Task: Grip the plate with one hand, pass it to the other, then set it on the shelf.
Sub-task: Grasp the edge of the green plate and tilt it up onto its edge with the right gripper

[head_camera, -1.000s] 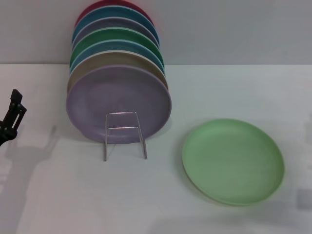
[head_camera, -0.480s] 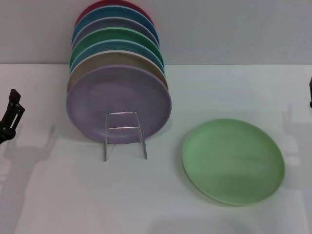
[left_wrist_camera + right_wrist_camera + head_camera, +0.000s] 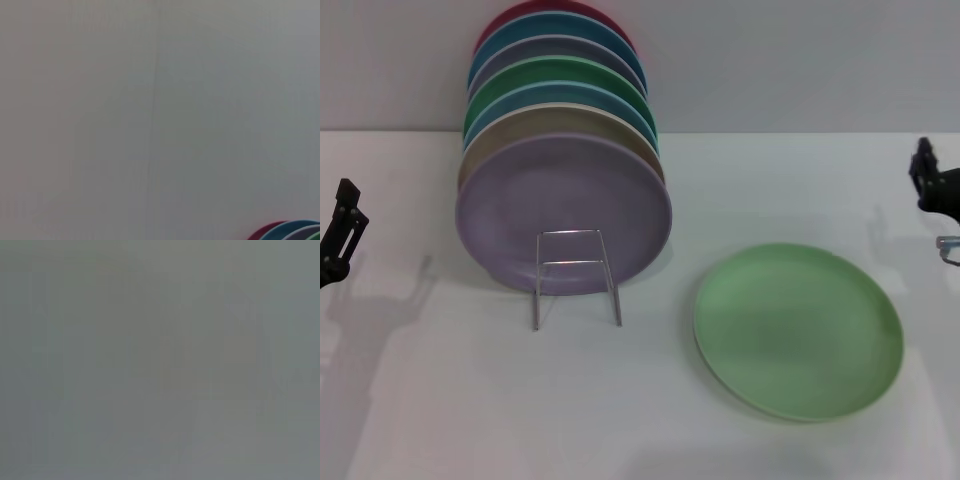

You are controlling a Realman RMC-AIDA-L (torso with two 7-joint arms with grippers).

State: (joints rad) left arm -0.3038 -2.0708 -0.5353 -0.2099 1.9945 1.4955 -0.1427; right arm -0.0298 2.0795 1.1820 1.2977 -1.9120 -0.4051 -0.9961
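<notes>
At the far left edge we see our left tool (image 3: 342,232) low over the white worktop (image 3: 640,400); we cannot tell if it is released or clenched. To its right, well apart, stands the shelf (image 3: 576,277), with a lilac plate (image 3: 563,212) leaning at the front of a row of plates. Farther right the light green plate (image 3: 798,330) lies flat on the worktop. Our right tool (image 3: 932,185) hangs beyond it, apart from its far right rim; we cannot tell its state either.
</notes>
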